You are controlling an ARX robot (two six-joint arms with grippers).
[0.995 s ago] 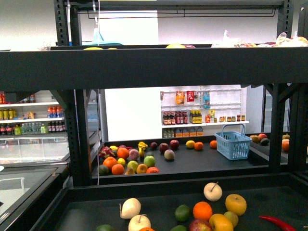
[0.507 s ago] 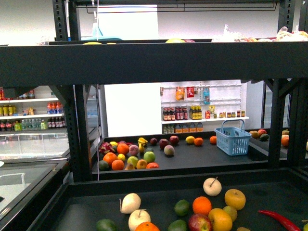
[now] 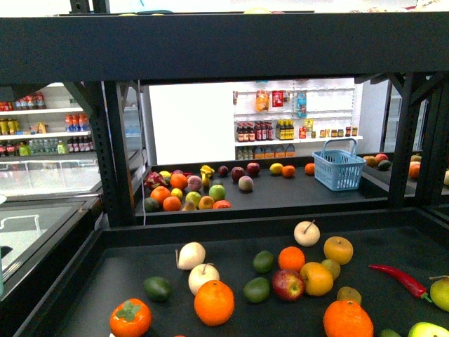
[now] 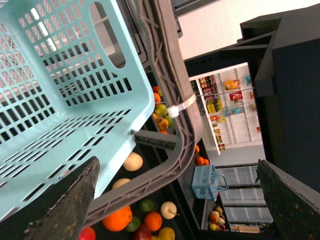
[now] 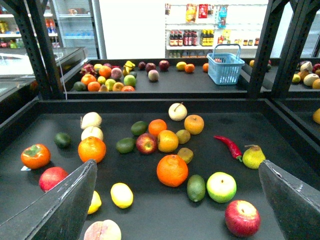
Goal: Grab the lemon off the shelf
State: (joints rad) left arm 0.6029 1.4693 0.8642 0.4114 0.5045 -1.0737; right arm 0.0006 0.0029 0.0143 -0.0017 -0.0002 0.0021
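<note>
The lemon (image 5: 122, 195), a plain yellow oval, lies on the black tray deck of the shelf (image 5: 160, 222) in the right wrist view, near the front. It does not show in the front view, where the deck (image 3: 126, 277) holds other fruit. My right gripper (image 5: 176, 163) is open and empty, above the deck, with the lemon between its fingers and close to one of them. My left gripper (image 4: 178, 161) is open, beside a light-blue basket (image 4: 65, 90). Neither gripper shows in the front view.
Near the lemon lie a small yellow fruit (image 5: 94, 202), a peach (image 5: 102, 231), an orange (image 5: 172, 170), a lime (image 5: 196, 187) and a green apple (image 5: 221, 186). A black beam (image 3: 224, 45) crosses overhead. A farther shelf holds a small blue basket (image 3: 338, 168).
The front view has shifted downward. The overhead beam sits higher in the picture and more of the near deck's fruit is in view.
</note>
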